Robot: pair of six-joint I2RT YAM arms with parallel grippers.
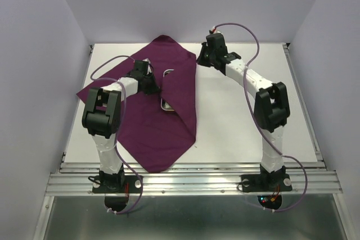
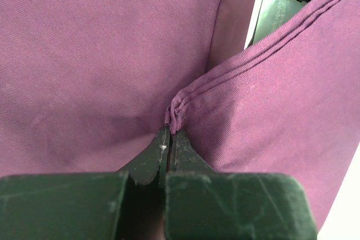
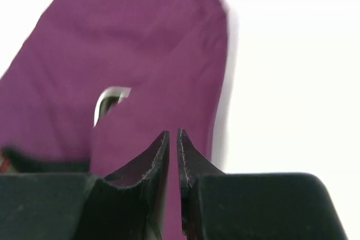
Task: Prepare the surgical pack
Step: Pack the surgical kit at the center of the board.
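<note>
the purple cloth point(image 1: 154, 133) covers most of the steel tray point(image 1: 166, 105). from above only two slivers of its rim show past the folded flap, and what lies in it cannot be told. in the left wrist view one tray corner shows, cut off by the top edge, its inside a dim blur. the pinched cloth hem runs out of sight between the fingers of the left hand point(image 2: 169, 134). past the right hand point(image 3: 173, 134), the right wrist view is blurred: the tray corner is a pale smudge, and the cloth's far edge smears into the desk point(image 3: 292, 54). from above, the fingertips of both hands are hidden under their own wrists.
</note>
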